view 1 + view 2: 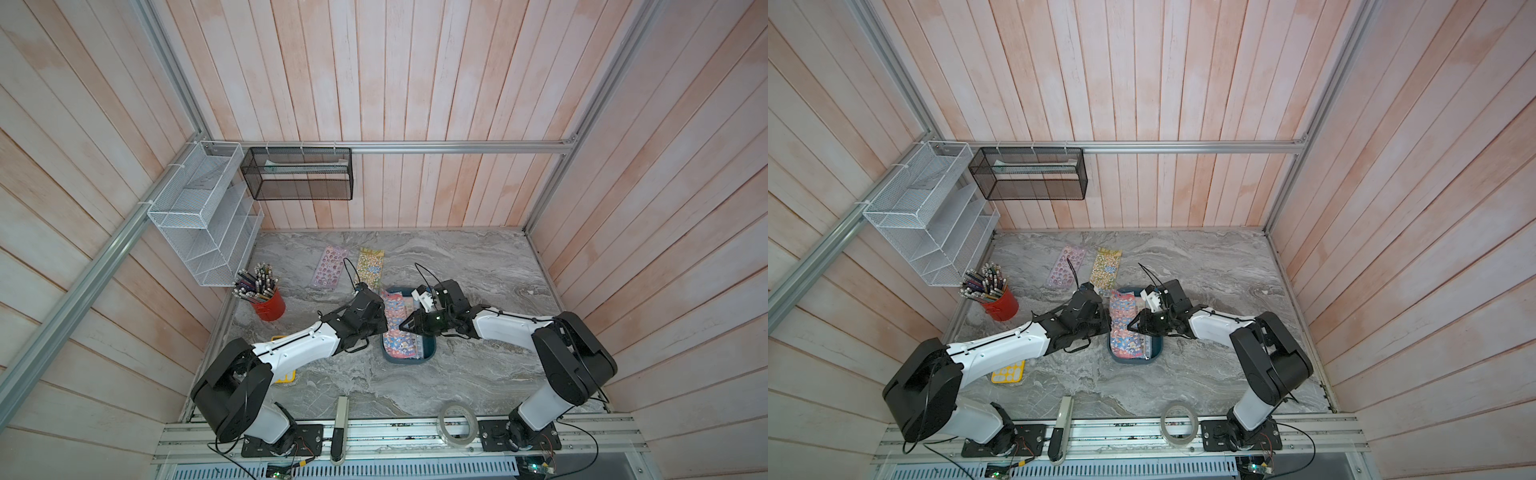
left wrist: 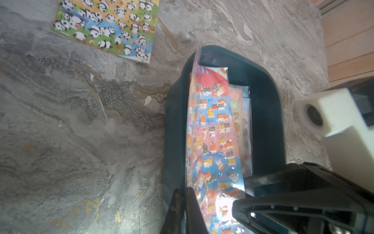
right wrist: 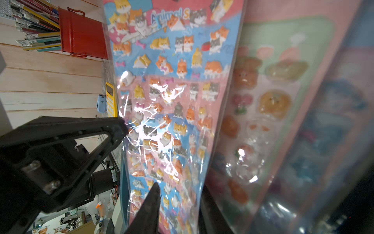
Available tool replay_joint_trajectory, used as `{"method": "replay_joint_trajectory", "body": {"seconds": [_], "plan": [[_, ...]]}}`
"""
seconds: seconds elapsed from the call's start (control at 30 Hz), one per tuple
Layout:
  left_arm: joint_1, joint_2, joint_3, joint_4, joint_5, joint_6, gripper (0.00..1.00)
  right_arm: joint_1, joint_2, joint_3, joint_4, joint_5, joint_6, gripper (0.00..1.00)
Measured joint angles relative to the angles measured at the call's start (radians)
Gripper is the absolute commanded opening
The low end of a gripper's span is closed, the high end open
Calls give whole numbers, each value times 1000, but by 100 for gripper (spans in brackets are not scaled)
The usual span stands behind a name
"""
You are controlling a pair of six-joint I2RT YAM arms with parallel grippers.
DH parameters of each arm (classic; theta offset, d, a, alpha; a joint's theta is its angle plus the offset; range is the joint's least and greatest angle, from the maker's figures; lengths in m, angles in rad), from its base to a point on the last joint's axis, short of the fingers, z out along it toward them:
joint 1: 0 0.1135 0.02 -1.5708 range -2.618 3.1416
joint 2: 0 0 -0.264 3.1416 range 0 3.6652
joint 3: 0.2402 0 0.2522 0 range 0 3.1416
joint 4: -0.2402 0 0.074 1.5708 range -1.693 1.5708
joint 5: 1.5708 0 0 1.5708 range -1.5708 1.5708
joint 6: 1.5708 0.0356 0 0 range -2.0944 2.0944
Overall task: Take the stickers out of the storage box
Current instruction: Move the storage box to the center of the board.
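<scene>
Two sticker sheets [image 1: 329, 267] lie on the bench [image 1: 457, 386] beyond the left tool [image 2: 183, 204], which pinches a third sheet [image 2: 214, 129] tilted up in the box [image 1: 430, 353], the right tool [image 3: 139, 156] closing on the same sheet; several others [image 3: 273, 91] wait inside.

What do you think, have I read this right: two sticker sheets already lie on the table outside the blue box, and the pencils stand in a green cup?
Not quite: the cup holding the pencils is red, not green, as both top views show. The rest holds: the pink sticker sheet and the yellow-green sticker sheet lie on the table outside the blue box.
</scene>
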State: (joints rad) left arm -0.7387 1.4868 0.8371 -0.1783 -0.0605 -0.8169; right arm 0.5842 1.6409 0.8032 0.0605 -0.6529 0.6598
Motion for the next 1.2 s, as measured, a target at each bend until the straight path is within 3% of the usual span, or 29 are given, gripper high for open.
{"method": "replay_joint_trajectory", "body": {"seconds": [0.1, 0.13, 0.17, 0.3, 0.4, 0.77, 1.03, 1.2], "plan": [[0, 0, 0, 4, 2, 0, 0, 5, 0, 0, 13, 1, 12, 1], [0, 0, 0, 4, 1, 0, 0, 6, 0, 0, 17, 2, 13, 0], [0, 0, 0, 4, 0, 0, 3, 6, 0, 0, 18, 3, 13, 0], [0, -1, -4, 14, 0, 3, 28, 6, 0, 0, 14, 15, 18, 0], [0, -18, -22, 26, -2, -8, 38, 8, -4, 7, 2, 25, 0, 0], [0, -172, -39, 62, -48, -14, 52, 12, -111, 80, -87, 74, -108, 0], [0, -266, -39, 135, -56, 80, 64, 8, -188, 222, -196, 164, -203, 0], [39, -322, -39, 210, 5, 148, 74, -42, -210, 291, -212, 139, -226, 0]]}}
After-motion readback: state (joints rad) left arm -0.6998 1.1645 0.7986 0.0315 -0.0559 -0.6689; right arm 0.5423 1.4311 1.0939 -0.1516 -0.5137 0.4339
